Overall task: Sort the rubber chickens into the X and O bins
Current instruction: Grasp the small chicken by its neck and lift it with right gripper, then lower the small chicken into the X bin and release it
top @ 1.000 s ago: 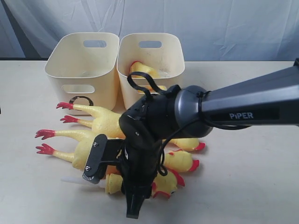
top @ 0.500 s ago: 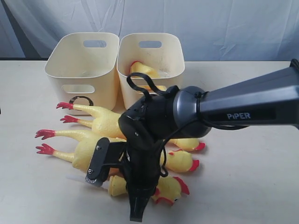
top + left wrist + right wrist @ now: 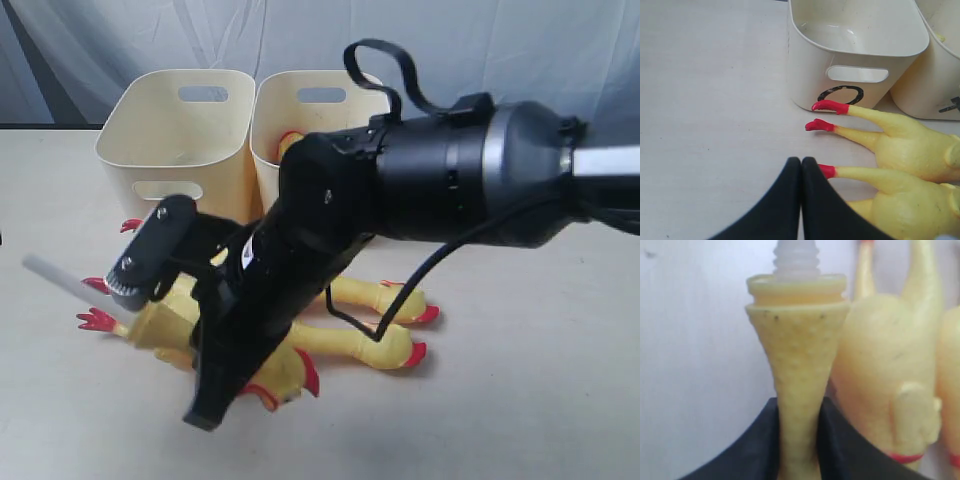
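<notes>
**Short chicken in the grip, bins yet to be reached**

The right tool [image 3: 797, 412] is clamped narrowly on the thin waist of the short chicken [image 3: 797, 355]. In its wrist view the black fingers [image 3: 837, 440] press in from both sides. The toy's white stick [image 3: 50, 275] juts out to the left at a slant. I take the toy to be raised off the tabletop [image 3: 520, 400], though the big arm hides most of it.

The left tool [image 3: 801, 162] hovers low at the near left. Its tips are pressed together with nothing between them.

On the tabletop, near the bins, lie the farther long chicken [image 3: 910, 147] and the nearer long chicken [image 3: 905, 210], side by side with their red feet to the left. At the far side the O bin [image 3: 805, 75] stands on the left, touching or almost touching the X bin [image 3: 365, 110] on its right. A yellow chicken [image 3: 290, 148] already lies in the X bin.

This looks like the carry step for the short chicken, roughly the second of four. Next the right arm must lift higher, swing far over a bin rim and spread its fingers there. The stick must clear the rim. I cannot tell from here which bin it belongs in.
</notes>
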Action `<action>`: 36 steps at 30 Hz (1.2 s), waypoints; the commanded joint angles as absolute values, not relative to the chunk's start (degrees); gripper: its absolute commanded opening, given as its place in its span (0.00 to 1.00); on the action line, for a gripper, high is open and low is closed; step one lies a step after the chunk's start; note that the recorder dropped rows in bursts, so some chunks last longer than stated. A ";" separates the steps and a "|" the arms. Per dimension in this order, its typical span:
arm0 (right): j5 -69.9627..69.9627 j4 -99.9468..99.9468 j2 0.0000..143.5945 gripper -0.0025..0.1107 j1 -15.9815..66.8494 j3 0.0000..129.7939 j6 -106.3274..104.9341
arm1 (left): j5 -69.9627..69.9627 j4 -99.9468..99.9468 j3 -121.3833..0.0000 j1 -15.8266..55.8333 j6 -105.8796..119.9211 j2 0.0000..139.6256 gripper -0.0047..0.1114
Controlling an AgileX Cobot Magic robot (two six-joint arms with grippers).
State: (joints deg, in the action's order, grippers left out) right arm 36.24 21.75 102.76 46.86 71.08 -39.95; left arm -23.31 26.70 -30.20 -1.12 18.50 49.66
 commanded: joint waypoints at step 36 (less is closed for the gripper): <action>-26.58 35.14 102.31 0.01 33.10 71.12 -40.42 | -22.59 26.47 -30.35 -0.96 18.58 49.72 0.04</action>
